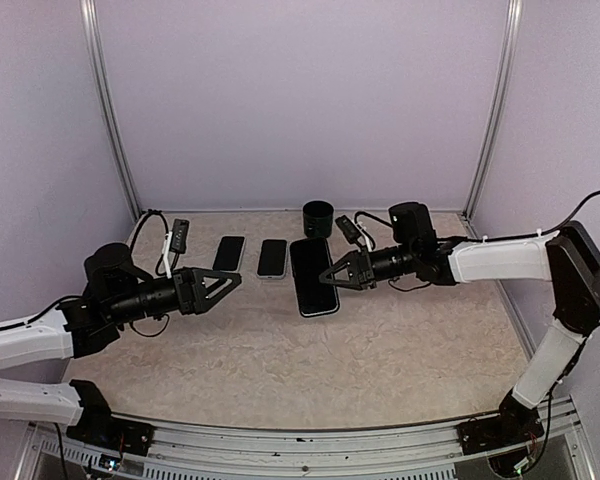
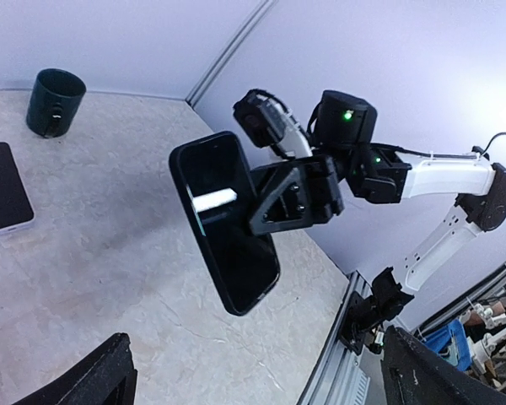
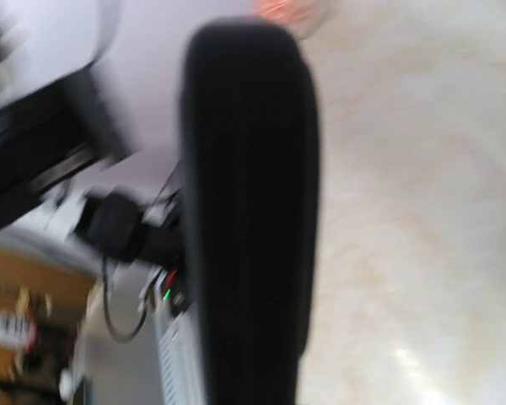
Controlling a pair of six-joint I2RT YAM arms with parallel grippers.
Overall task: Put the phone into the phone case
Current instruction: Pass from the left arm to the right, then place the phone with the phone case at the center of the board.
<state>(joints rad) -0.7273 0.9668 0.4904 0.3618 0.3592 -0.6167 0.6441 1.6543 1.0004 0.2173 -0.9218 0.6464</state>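
- Left claw (image 1: 227, 287): jaws stand wide and hold nothing. Its fingers (image 2: 97, 378) sit at the lower corners of the left wrist view.
- Black phone (image 1: 313, 277): it lies just to the right of the left claw, raised off the surface (image 1: 400, 350), with its glossy face turned toward that claw. Its long axis runs near to far, slightly tilted. Whether a case already surrounds it cannot be told.
- Right claw (image 1: 327, 277): closed narrow on the black phone's right long edge, about mid-length. The right arm is therefore the nearer arm.
- Judgement: the left claw would have to travel rightward, across the phone's short axis.
- Two smaller phones (image 1: 250, 256) lie flat, side by side, farther back.
- A dark mug (image 1: 318, 217) stands near the rear wall.
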